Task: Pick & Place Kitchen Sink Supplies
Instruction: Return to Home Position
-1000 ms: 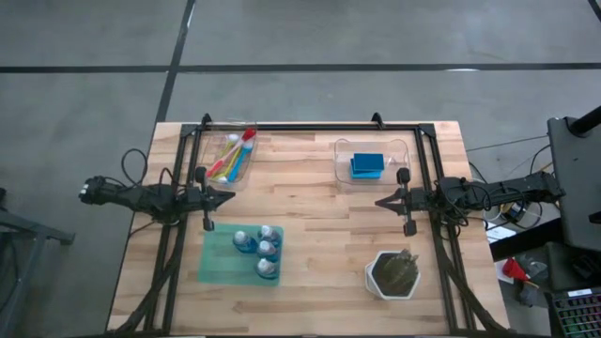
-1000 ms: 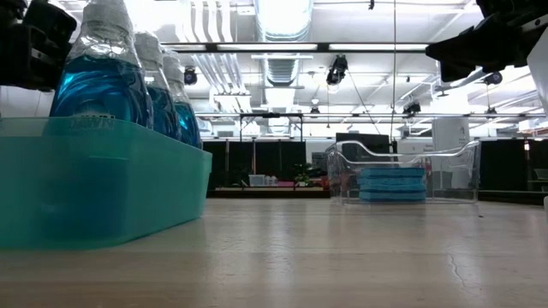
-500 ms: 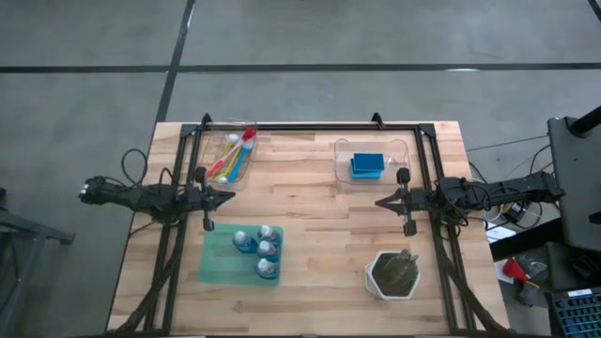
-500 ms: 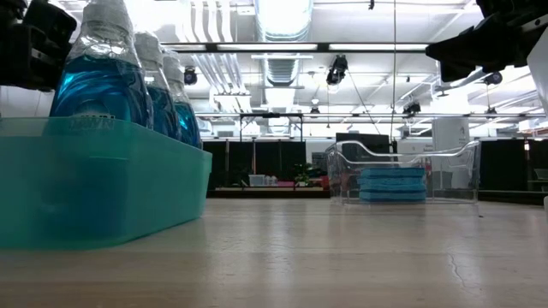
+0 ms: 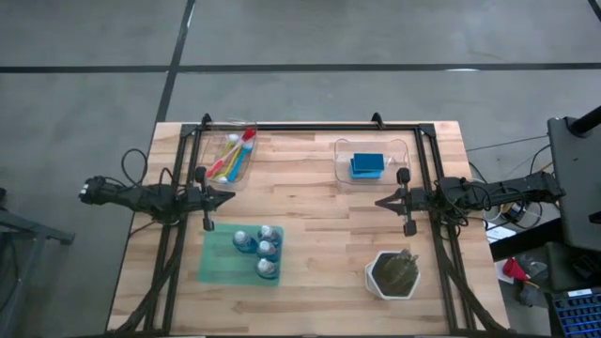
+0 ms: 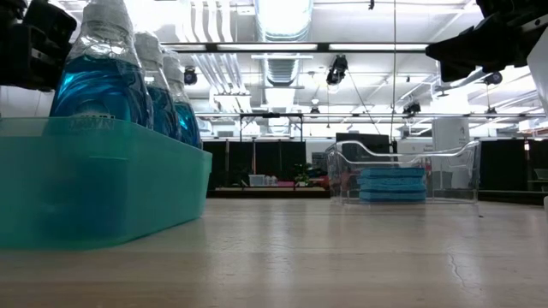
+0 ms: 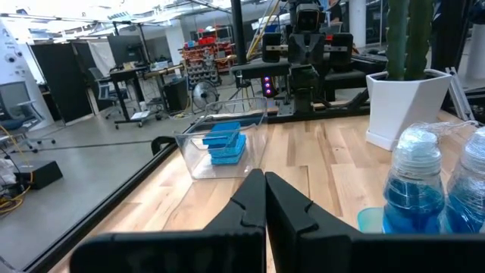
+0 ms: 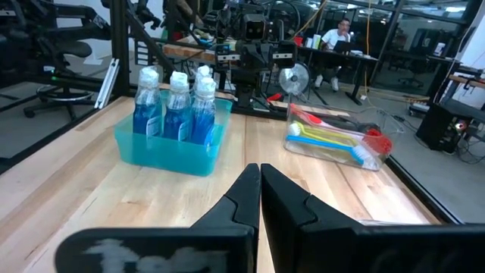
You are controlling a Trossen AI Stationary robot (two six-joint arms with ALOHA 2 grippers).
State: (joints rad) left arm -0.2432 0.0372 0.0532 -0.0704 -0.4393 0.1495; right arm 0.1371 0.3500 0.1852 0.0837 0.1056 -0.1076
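Several small clear bottles of blue liquid [image 5: 259,252] with white caps stand upright in a translucent teal tub [image 5: 214,261] at the near left; they also show in the low view [image 6: 110,81]. Slim coloured brushes [image 5: 231,156] lie in a clear bin at the far left. Blue sponges [image 5: 368,165] lie stacked in a clear bin [image 5: 343,167] at the far right. My left gripper [image 5: 231,196] hovers shut at the left edge, pointing level toward the middle. My right gripper [image 5: 379,202] hovers shut at the right edge, facing it. Neither touches anything.
A white hexagonal pot with a dark plant [image 5: 392,274] stands at the near right. A black frame [image 5: 310,127] runs along the far edge and both sides. Bare wood lies in the middle of the table [image 5: 319,216] between the two grippers.
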